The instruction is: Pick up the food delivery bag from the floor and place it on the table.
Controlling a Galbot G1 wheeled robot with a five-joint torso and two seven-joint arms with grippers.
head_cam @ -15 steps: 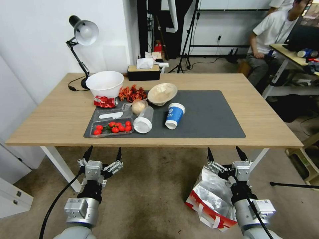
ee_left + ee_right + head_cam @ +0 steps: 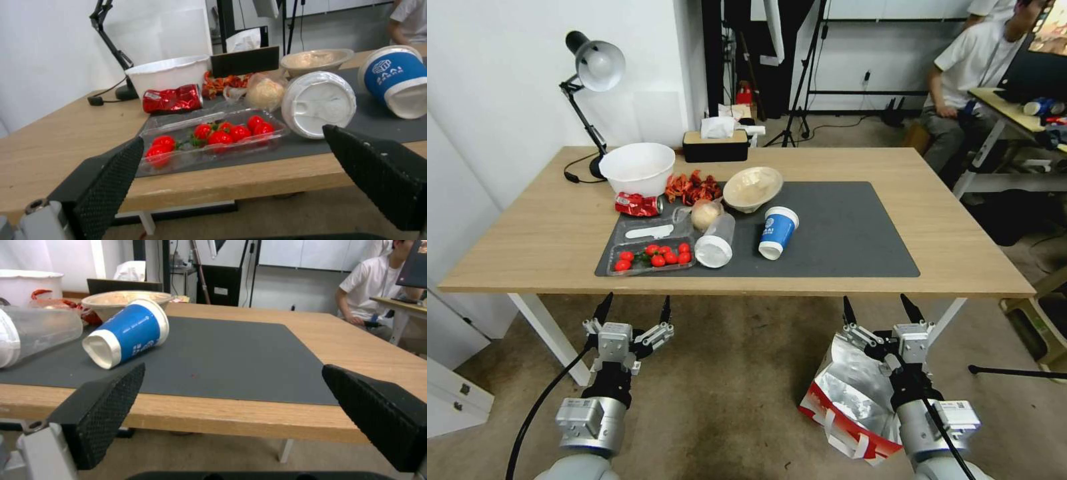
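Observation:
The food delivery bag lies crumpled on the floor in front of the table, white with red edging, foil lining and flat white handles. My right gripper hovers open above the bag, partly covering it, its fingertips level with the table's front edge. My left gripper hangs open over bare floor to the left, holding nothing. In the wrist views both grippers, left and right, face the table edge with the jaws wide apart.
On the dark mat lie a blue cup, a clear lidded cup, a tomato tray, a crushed red can and bowls. A lamp and tissue box stand behind. A white table leg is beside my left arm.

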